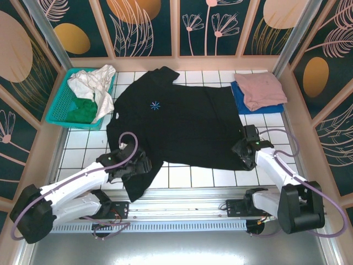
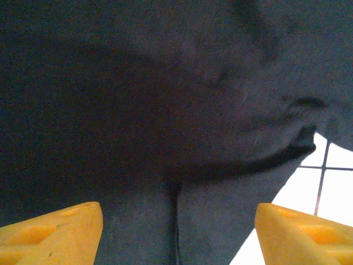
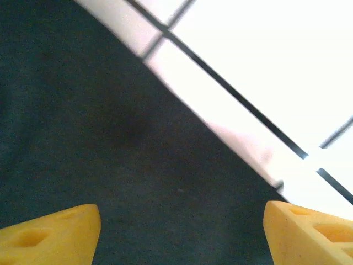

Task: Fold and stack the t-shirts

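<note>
Lying flat on the white tiled table [image 1: 182, 176], the black t-shirt [image 1: 187, 121] stretches between both arms in the top view. The left gripper [image 1: 138, 164] sits at its near-left edge and the right gripper [image 1: 244, 149] at its near-right corner. A pink t-shirt [image 1: 263, 88] rests on a blue t-shirt [image 1: 238, 95] at far right. Left wrist view: yellow fingers [image 2: 49, 232] spread wide over black cloth. Right wrist view: fingers [image 3: 49, 232] likewise apart at the shirt's edge.
</note>
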